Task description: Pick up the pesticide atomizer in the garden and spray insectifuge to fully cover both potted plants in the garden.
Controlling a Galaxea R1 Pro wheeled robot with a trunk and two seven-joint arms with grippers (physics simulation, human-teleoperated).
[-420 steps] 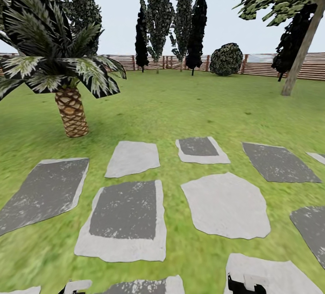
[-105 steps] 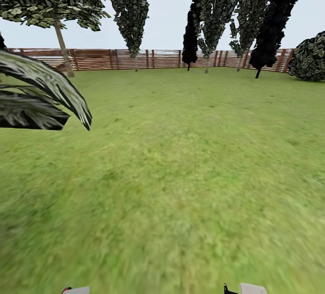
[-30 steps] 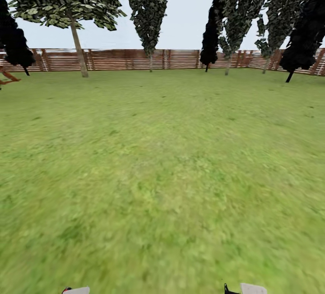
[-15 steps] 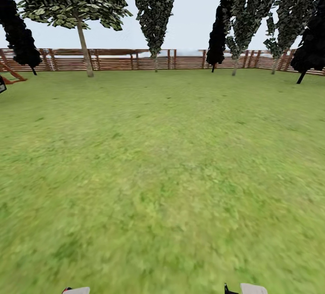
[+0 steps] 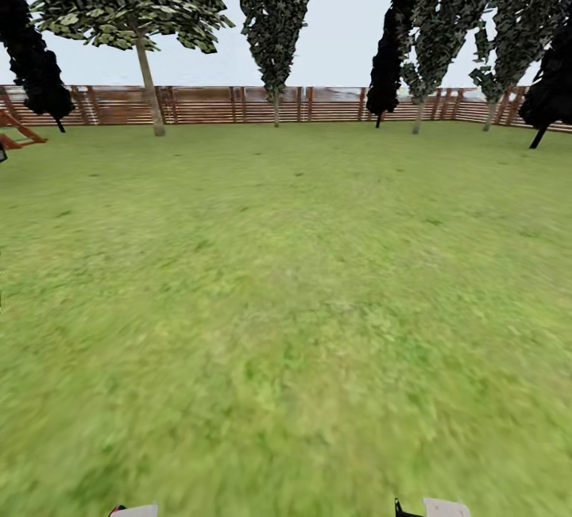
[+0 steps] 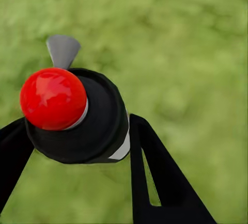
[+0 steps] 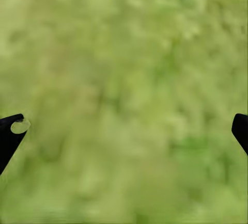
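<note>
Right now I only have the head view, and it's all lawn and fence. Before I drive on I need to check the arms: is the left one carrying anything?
Observer: Yes. In the left wrist view the left gripper has its jaws against both sides of a dark bottle with a red cap and a grey trigger, probably the atomizer.
Operator: And the right one?
Observer: The right gripper is open, with its jaws wide apart and nothing but blurred grass between them.
Operator: What's beneath the bottle?
Observer: Plain grass there too, out of focus.
</note>
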